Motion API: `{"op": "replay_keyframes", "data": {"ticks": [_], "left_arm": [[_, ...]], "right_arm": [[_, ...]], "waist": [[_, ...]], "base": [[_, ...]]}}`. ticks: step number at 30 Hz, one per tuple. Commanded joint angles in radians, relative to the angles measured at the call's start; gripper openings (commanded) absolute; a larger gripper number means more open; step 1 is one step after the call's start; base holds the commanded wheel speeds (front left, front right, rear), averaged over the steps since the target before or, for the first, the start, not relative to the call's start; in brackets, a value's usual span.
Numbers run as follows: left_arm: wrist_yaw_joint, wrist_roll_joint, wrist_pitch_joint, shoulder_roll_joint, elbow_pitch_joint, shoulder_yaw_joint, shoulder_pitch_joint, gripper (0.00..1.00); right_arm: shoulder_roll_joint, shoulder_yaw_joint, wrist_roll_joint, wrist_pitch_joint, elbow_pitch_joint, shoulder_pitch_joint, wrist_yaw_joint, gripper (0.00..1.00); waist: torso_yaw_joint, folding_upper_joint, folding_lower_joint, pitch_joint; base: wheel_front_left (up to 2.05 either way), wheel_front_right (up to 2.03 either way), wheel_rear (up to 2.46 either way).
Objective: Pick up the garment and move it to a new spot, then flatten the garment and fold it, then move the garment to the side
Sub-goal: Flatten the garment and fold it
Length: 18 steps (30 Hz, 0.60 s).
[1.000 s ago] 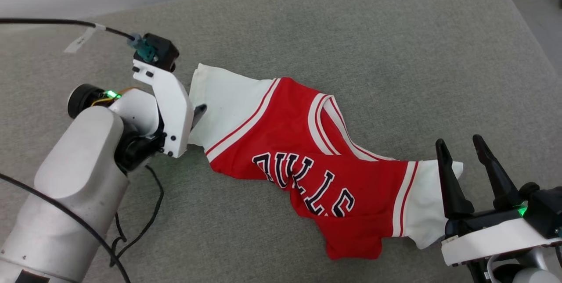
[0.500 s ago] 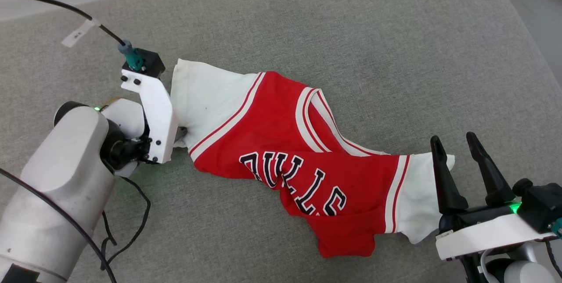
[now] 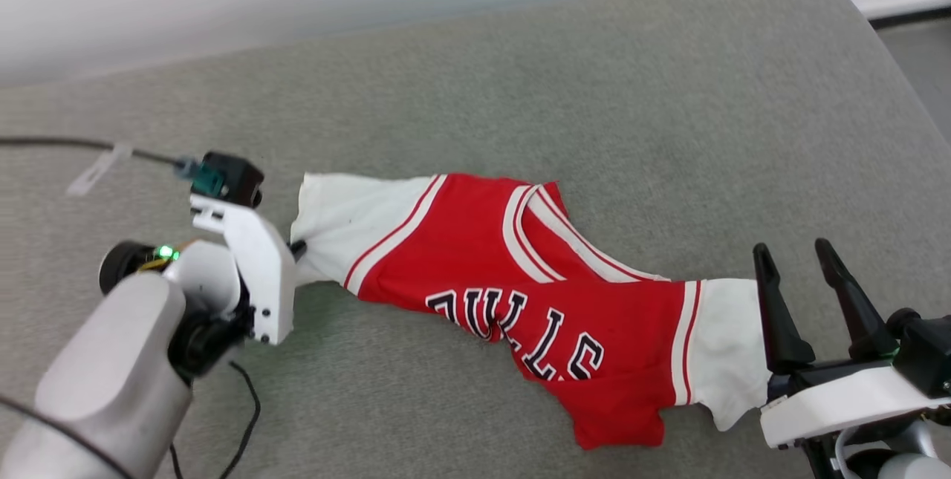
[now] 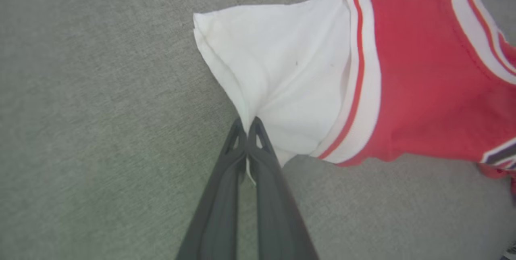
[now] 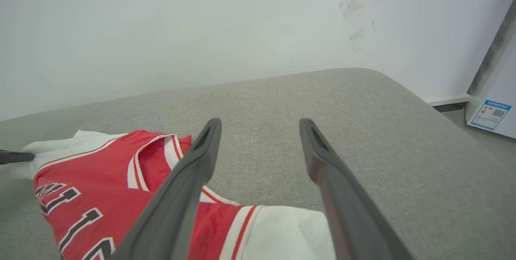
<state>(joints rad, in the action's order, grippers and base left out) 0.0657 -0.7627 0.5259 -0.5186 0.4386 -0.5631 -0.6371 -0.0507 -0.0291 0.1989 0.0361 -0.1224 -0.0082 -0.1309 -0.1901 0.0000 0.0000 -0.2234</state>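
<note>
The garment (image 3: 475,256), a red T-shirt with white sleeves and black block letters, lies crumpled across the grey cushion (image 3: 520,78). My left gripper (image 4: 246,125) is shut on the garment, pinching the edge of its left white sleeve (image 4: 278,66); in the head view the left gripper (image 3: 299,247) sits at that sleeve. My right gripper (image 3: 799,255) stands open over the other white sleeve (image 3: 721,345), fingers apart with nothing between them. In the right wrist view the right gripper (image 5: 260,125) points over the garment (image 5: 100,171) toward the wall.
The grey cushion (image 5: 322,102) curves down at its far right corner. A white wall (image 5: 201,22) runs behind it. Black cables (image 3: 245,419) trail by my left arm. A pale box with a blue label (image 5: 489,115) stands on the floor at the right.
My left gripper has shut on the left sleeve's edge. The head camera has tilted, so the whole picture sits lower. The right gripper stays open.
</note>
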Motion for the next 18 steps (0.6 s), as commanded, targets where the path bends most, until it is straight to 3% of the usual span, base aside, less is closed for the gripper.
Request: {"op": "replay_keyframes", "data": {"ticks": [1, 6, 7, 10, 15, 18], "left_arm": [[-0.017, -0.002, -0.017, -0.011, -0.020, 0.009, 0.038, 0.00], [-0.104, -0.021, -0.089, -0.048, -0.166, 0.051, 0.209, 0.00], [-0.165, -0.033, -0.118, -0.069, -0.262, 0.071, 0.330, 0.00], [-0.225, -0.042, -0.144, -0.088, -0.357, 0.091, 0.448, 0.00], [-0.309, -0.068, -0.164, -0.076, -0.473, 0.093, 0.625, 0.00], [-0.332, -0.084, -0.190, -0.057, -0.501, 0.093, 0.691, 0.00]], "right_arm": [[0.001, -0.007, -0.008, -0.005, -0.007, 0.016, 0.000, 1.00], [0.001, -0.017, -0.018, -0.033, -0.023, 0.040, 0.000, 1.00], [0.001, -0.028, -0.020, -0.053, -0.034, 0.057, 0.000, 1.00], [0.001, -0.036, -0.024, -0.070, -0.044, 0.074, 0.000, 1.00], [0.001, -0.047, -0.026, -0.090, -0.063, 0.101, 0.000, 1.00], [0.001, -0.049, -0.026, -0.105, -0.079, 0.112, 0.000, 1.00]], "waist": [[0.039, 0.0000, 0.0000, 0.039], [0.087, 0.0000, 0.0000, 0.098], [0.117, 0.0000, 0.0000, 0.128], [0.144, 0.0000, 0.0000, 0.152], [0.184, 0.0000, 0.0000, 0.181], [0.197, 0.0000, 0.0000, 0.189]], "base": [[0.00, 0.00, 0.00], [0.00, 0.00, 0.00], [0.00, 0.00, 0.00], [0.00, 0.00, 0.00], [0.00, 0.00, 0.00], [0.00, 0.00, 0.00]]}}
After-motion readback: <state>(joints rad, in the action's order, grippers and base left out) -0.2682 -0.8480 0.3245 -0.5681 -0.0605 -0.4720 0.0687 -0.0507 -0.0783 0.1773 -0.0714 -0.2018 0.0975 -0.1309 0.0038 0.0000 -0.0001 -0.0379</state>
